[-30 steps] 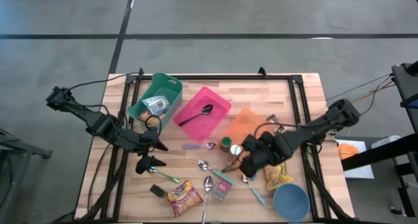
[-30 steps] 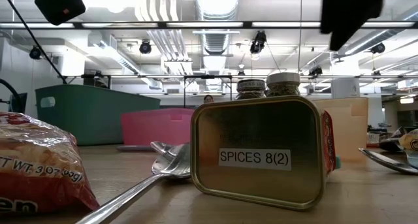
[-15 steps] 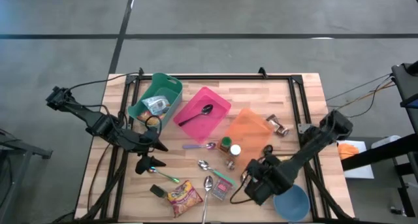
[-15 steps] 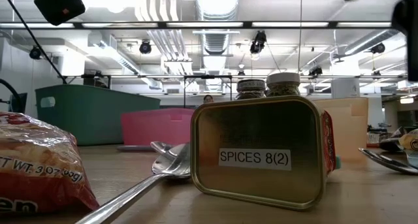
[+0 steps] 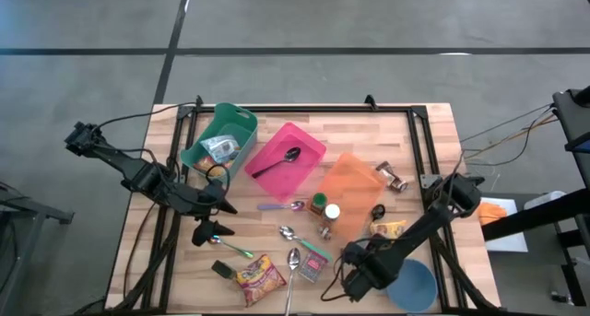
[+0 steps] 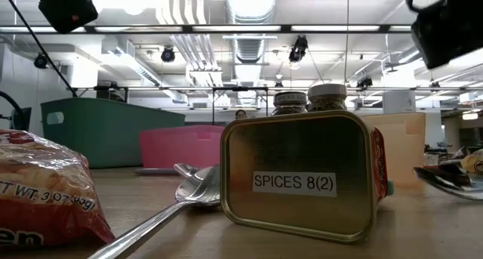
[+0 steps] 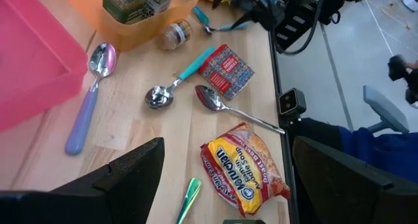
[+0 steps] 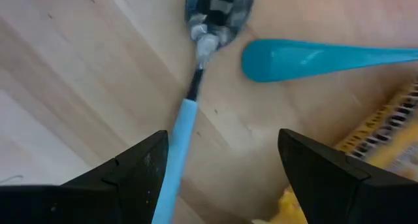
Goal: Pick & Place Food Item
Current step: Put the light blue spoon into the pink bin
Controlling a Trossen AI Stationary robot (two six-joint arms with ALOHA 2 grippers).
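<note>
A red-and-yellow noodle packet lies flat near the table's front edge. It also fills the left of the low view as the noodle packet. A yellow snack packet lies right of centre, partly under my right arm. My right gripper points straight down, open, just above a blue-handled spoon, touching nothing. My left gripper hangs open over the table's left part, aimed at the noodle packet.
A red spice tin stands between noodle packet and right gripper. Several spoons lie around the middle. A green bin, a pink bin and an orange container stand farther back. Two spice jars stand inside the orange container. A blue bowl is at the front right.
My right gripper has swung from beside the orange container toward the table's near edge. It has sunk lower and tipped until it points straight down, staying open. My left arm has kept still.
</note>
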